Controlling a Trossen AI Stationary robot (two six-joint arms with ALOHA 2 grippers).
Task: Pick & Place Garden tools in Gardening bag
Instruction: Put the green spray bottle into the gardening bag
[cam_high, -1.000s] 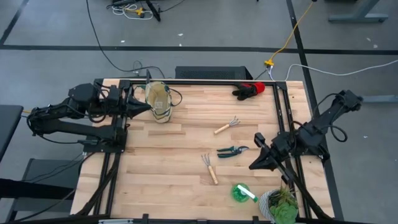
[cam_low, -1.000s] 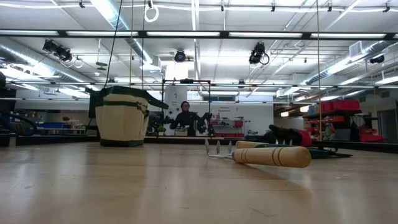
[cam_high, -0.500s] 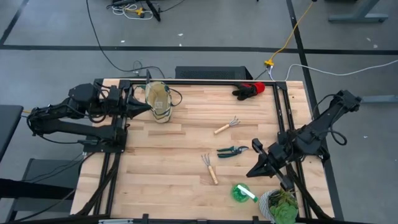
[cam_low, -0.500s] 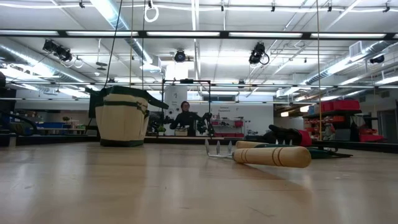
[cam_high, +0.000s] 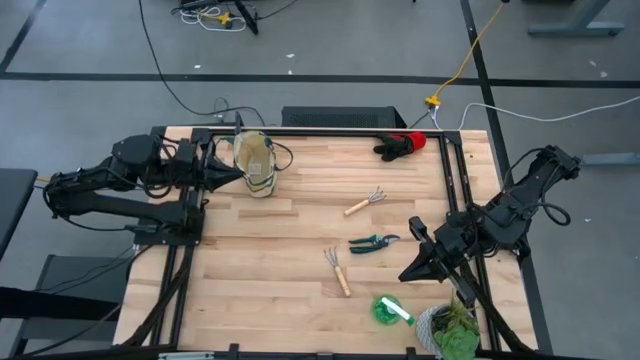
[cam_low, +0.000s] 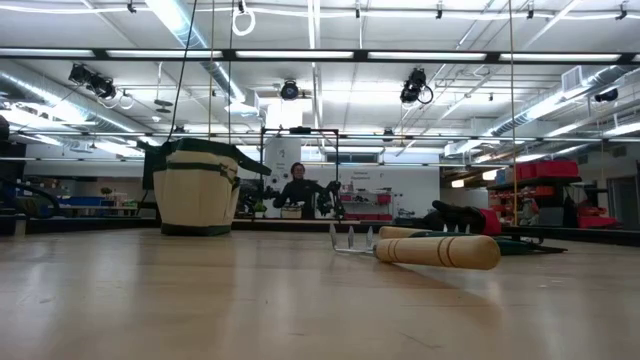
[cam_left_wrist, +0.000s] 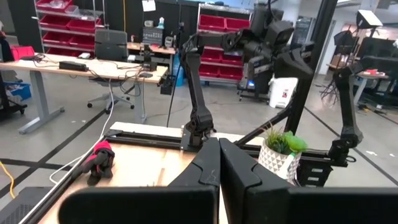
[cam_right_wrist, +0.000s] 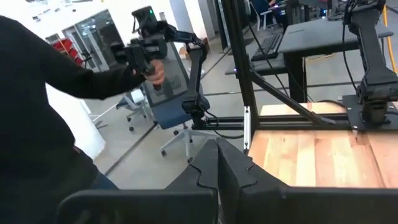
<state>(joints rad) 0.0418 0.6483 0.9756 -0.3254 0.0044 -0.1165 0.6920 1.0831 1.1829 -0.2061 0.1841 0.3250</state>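
The beige gardening bag (cam_high: 256, 163) stands upright on its base at the table's far left, also in the low view (cam_low: 197, 187). Across the table lie two wooden-handled rakes (cam_high: 364, 203) (cam_high: 337, 271), dark pruning shears (cam_high: 374, 242), a bright green piece (cam_high: 392, 310) and red-and-black gloves (cam_high: 400, 143). My left gripper (cam_high: 240, 174) is shut and level, raised beside the bag's left side. My right gripper (cam_high: 403, 272) is shut and held above the table's right part, between the shears and the green piece.
A potted plant (cam_high: 450, 330) stands at the near right corner. Black frame rails (cam_high: 450, 180) run along the table's sides. In the right wrist view, a person's dark sleeve (cam_right_wrist: 43, 93) shows beyond the table.
My right gripper has risen a little and shifted slightly toward the table's near edge, staying shut. The tools and the bag lie as before.
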